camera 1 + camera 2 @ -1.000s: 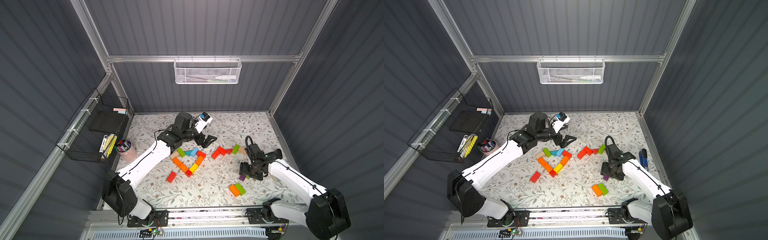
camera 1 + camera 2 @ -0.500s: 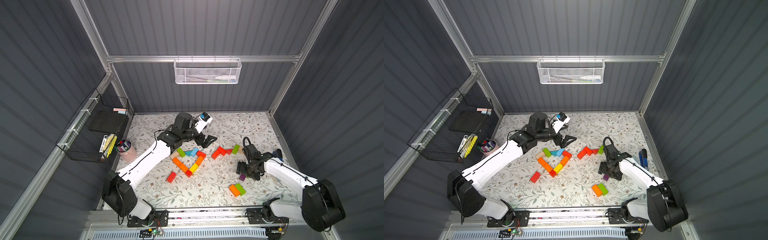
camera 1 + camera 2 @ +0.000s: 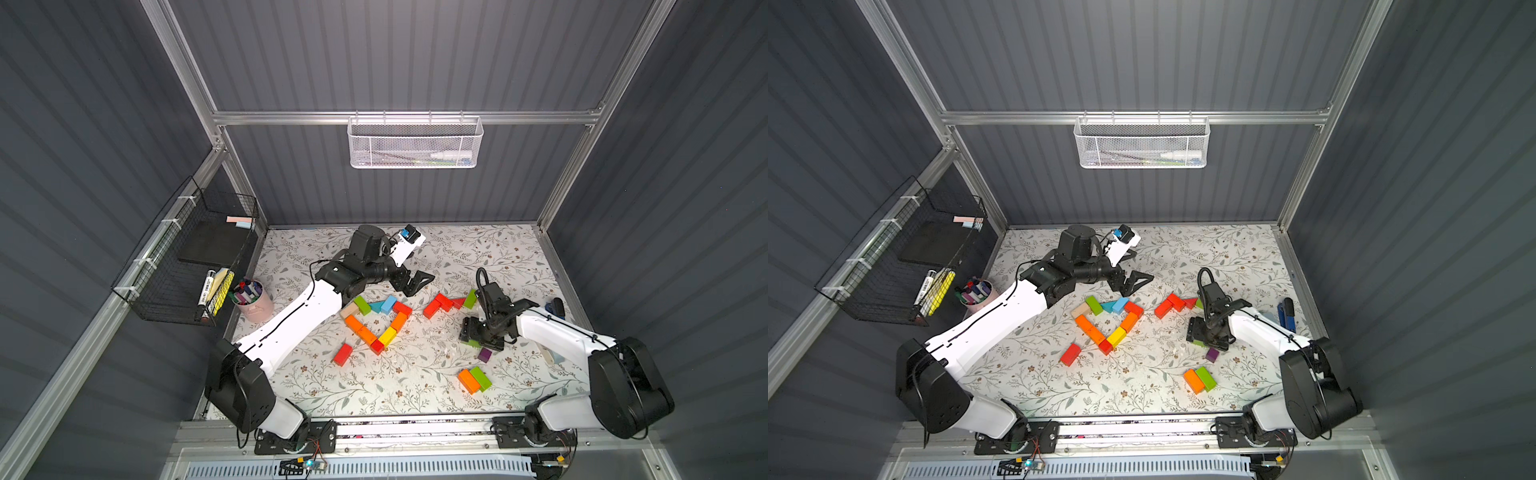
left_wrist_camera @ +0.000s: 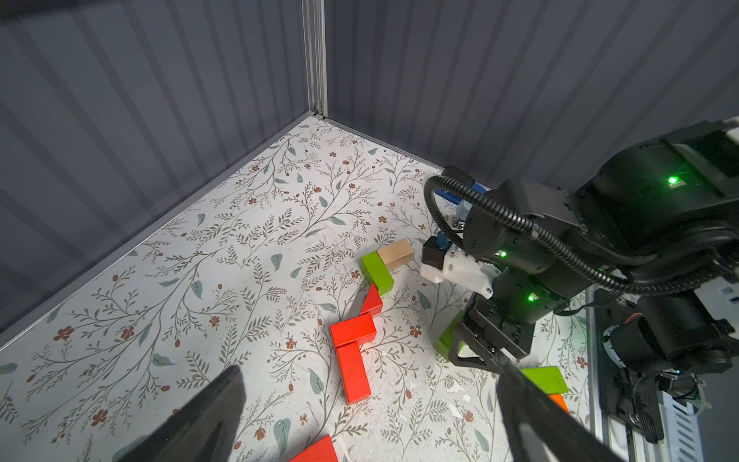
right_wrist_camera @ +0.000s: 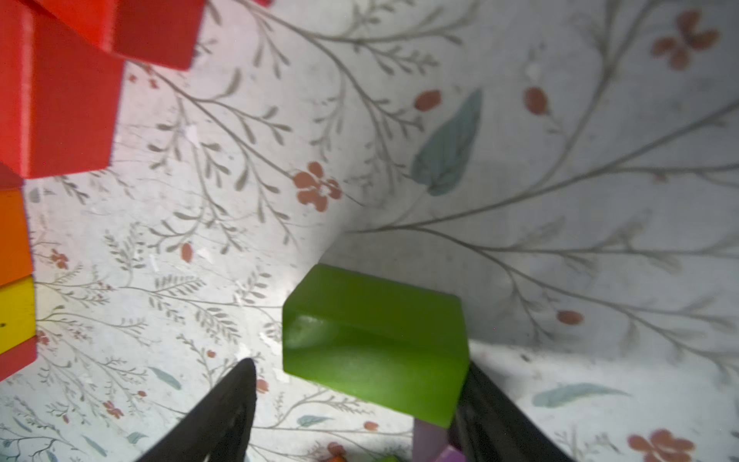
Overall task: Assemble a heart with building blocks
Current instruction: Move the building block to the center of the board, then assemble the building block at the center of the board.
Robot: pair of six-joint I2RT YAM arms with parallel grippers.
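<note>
Building blocks [image 3: 366, 333]: part-made heart on the desk [image 3: 415, 386].
Right gripper [image 3: 473, 337] points down at its three o'clock, spread astride a green block [image 5: 376, 340]; left gripper [image 3: 417, 282] hovers splayed at one.

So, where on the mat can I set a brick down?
Free: the far strip between back wall and red bricks; the near patch between the lone red brick and the orange-green pair. Crowded: from the half-built heart to the right tool.

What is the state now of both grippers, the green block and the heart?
Left gripper: open, holding nothing.
Right gripper: open, jaws astride the green block.
Green block: between those jaws, one finger touching it.
Heart: unfinished; loose blocks lie around it.
</note>
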